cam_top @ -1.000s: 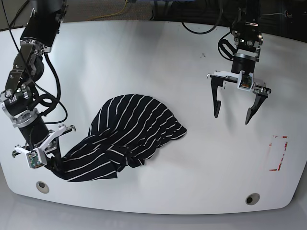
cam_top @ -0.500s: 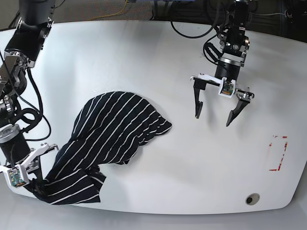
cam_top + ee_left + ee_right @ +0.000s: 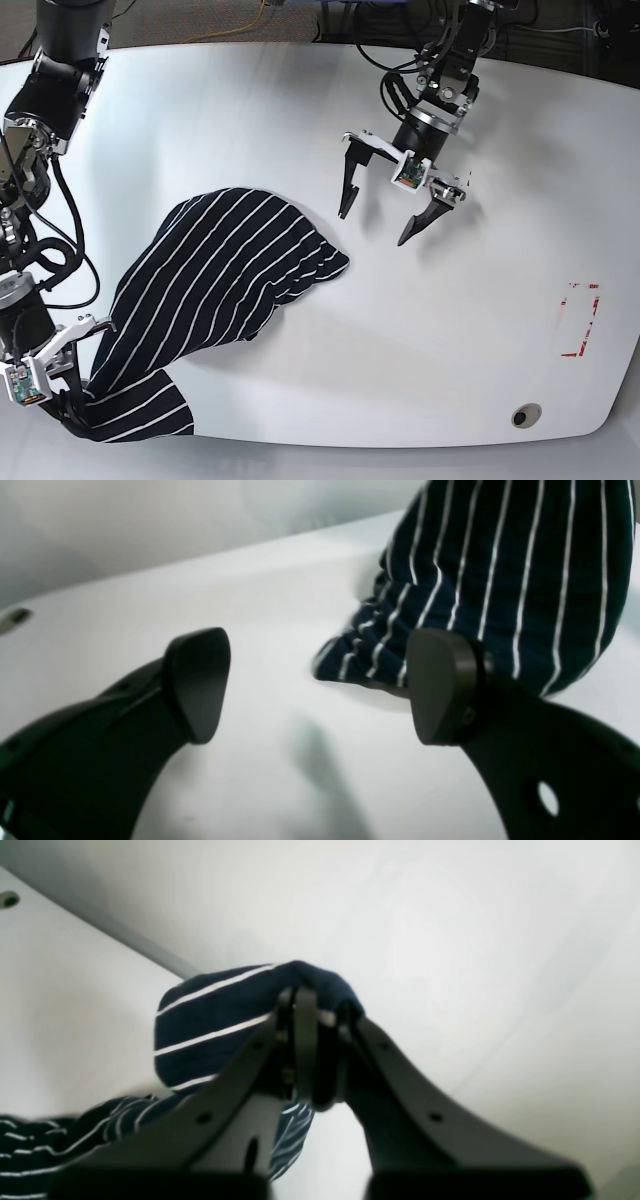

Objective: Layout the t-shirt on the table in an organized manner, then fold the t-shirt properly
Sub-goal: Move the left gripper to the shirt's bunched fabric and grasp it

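The black t-shirt (image 3: 215, 275) with thin white stripes lies crumpled on the left half of the white table (image 3: 470, 320), stretched toward the front left corner. My right gripper (image 3: 62, 398) is shut on a bunched edge of the t-shirt (image 3: 220, 1015) at that corner, past the table's front edge. My left gripper (image 3: 375, 225) hangs open above the table just right of the shirt's far tip. In the left wrist view its fingers (image 3: 197, 680) stand wide apart, and the striped t-shirt (image 3: 500, 575) lies just beyond the right one.
A red-marked rectangle (image 3: 580, 320) sits near the table's right edge. A round grommet (image 3: 526, 414) is set in the front right corner, and the same grommet (image 3: 9, 899) shows in the right wrist view. Cables (image 3: 400, 70) trail behind the left arm.
My right gripper has dragged the t-shirt left and toward the front corner, stretching it out. My left gripper has swung left and nearer to the shirt, still open.
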You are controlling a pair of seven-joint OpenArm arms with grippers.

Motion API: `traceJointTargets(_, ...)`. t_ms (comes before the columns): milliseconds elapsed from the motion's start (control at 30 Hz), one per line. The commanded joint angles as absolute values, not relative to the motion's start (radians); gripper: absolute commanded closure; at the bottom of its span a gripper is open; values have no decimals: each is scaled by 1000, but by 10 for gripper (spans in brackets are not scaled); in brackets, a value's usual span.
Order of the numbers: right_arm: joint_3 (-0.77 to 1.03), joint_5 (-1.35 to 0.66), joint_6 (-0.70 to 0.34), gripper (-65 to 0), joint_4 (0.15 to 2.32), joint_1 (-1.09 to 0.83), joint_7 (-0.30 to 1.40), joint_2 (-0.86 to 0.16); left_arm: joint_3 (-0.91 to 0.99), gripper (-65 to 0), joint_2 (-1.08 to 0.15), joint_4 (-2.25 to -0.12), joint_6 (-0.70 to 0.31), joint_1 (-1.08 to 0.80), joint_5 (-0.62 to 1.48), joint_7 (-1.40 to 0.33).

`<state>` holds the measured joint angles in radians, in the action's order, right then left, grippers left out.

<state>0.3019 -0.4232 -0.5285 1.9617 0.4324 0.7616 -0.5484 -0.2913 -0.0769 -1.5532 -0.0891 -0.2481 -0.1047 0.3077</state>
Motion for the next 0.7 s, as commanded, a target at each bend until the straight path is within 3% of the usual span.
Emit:
traceJointTargets(0, 309, -429, -524, 0, 1957, 464, 725, -567, -297, -527, -38, -1520, -85, -208, -101, 335)
traceJointTargets(333, 308, -426, -526, 0, 1949, 456, 727, -564, -292, -527, 62, -1354, -84, -76, -93, 196)
traceJointTargets(667, 308, -424, -526, 0, 1949, 435, 728, -565, -297, -527, 122, -1259, -85, 28, -93, 162)
